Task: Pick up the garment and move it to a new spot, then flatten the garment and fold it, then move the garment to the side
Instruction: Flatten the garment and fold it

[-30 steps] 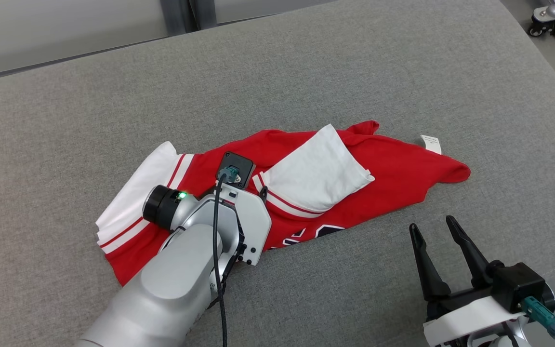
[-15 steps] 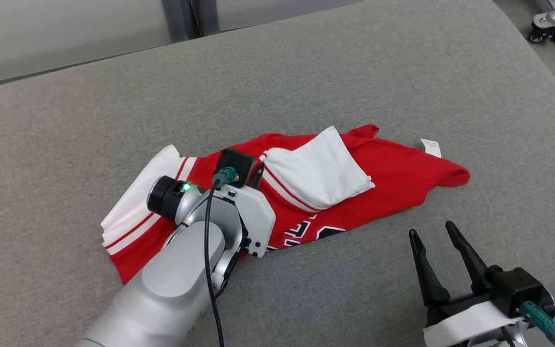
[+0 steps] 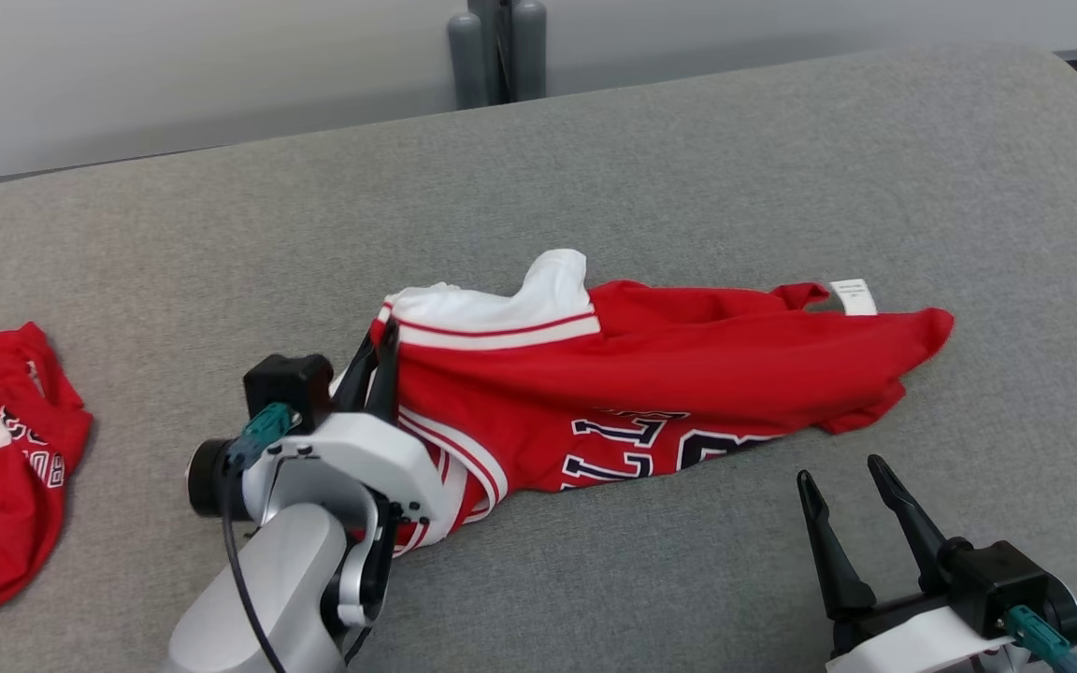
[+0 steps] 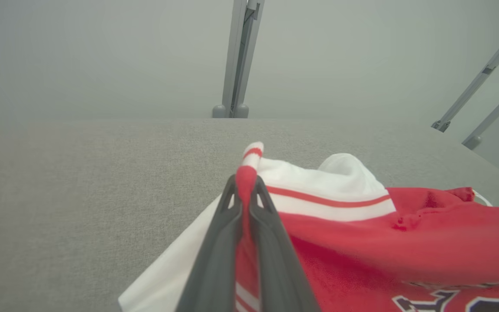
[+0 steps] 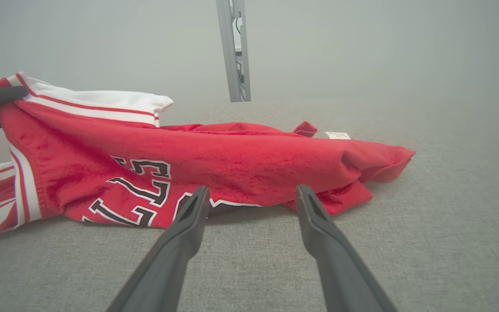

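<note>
Shirt (image 3: 669,374) on upholstered surface (image 3: 688,140), one end raised, edge pinched in your left gripper (image 3: 387,338); your right gripper (image 3: 838,472) spread, empty, near it. Pickup looks only begun; relocating, flattening, folding, moving aside remain for you.

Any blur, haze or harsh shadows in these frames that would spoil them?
Head view: sharp, evenly lit, only a soft shadow under the red-and-white fabric jersey on the grey upholstered surface. Left wrist view: pale wall hazy, left tool soft near the lens. Right wrist view: wall washed out, jersey lettering legible, right tool slightly blurred.
</note>
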`<state>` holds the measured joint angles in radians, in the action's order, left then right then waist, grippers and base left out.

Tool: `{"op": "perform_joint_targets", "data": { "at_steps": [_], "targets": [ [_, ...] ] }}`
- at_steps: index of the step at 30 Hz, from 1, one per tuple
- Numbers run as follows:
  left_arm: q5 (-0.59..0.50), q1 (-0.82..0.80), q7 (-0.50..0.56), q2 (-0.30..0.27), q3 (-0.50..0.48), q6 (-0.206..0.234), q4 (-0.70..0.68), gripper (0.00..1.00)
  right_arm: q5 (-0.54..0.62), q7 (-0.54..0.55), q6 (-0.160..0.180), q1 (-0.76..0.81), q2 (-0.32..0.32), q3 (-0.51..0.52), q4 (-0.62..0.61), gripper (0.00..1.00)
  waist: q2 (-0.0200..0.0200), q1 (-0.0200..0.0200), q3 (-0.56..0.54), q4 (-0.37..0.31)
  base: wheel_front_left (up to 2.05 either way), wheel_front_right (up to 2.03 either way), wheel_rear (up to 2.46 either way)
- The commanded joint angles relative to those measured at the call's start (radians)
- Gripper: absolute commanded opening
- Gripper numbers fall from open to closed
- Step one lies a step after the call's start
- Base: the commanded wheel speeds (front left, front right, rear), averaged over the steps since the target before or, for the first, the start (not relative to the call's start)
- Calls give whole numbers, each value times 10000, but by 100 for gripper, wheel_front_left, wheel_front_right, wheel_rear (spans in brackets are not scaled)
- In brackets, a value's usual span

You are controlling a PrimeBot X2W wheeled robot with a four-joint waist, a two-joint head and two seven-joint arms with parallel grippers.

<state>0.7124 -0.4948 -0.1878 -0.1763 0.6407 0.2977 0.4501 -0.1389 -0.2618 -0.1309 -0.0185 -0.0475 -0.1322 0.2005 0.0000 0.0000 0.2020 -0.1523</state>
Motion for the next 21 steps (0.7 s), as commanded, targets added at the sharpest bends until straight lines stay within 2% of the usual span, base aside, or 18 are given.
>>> {"op": "perform_joint_targets", "data": {
  "at_steps": [1, 7, 13, 21],
  "targets": [
    [106, 312, -70, -176, -119, 134, -220, 0, 45, -50, 2, 58, -58, 26, -9, 100, 0, 0, -235, 312, 0, 0, 0],
    [354, 1765, -25, -764, -350, 640, -1482, 0, 88, -50, 2, 249, -62, 69, 34, 100, 0, 0, -500, 841, 0, 0, 0],
    [567, 2744, 245, -1040, -214, 768, -2442, 2, 137, -50, 2, 322, -62, 126, 79, 100, 0, 0, -634, 1232, 0, 0, 0],
    [503, 3428, 506, -1370, -75, 1175, -3062, 0, 213, -50, 2, 441, -61, 341, 172, 100, 0, 0, -713, 1496, 0, 0, 0]
  ]
}}
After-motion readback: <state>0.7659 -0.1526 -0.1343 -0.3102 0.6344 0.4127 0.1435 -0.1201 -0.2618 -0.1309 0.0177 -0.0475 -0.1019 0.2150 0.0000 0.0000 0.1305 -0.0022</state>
